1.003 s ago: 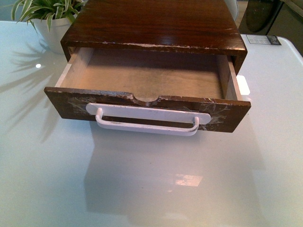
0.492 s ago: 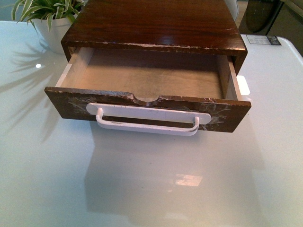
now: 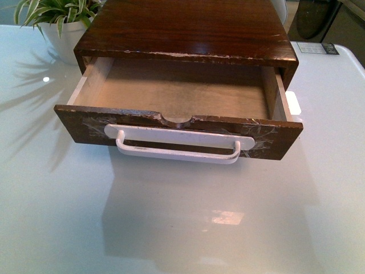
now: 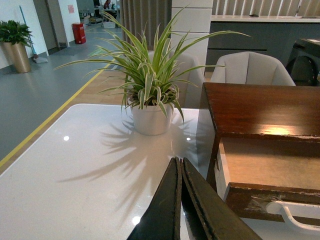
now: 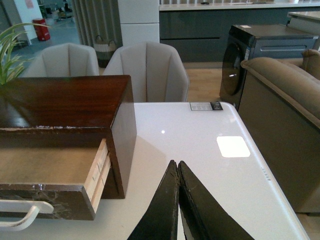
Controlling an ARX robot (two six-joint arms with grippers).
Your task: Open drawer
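The drawer stands pulled well out of its dark-brown wooden case, showing a bare pale wood floor. Its scuffed front carries a long white bar handle below a half-round notch. Neither arm appears in the front view. My left gripper is shut and holds nothing, hovering over the table to the left of the drawer. My right gripper is shut too, empty, over the table on the right side of the drawer.
A potted spider plant stands at the case's back left corner, also seen as the plant from the left wrist. The case rests on a glossy white table. Chairs and a sofa stand beyond the table's edges.
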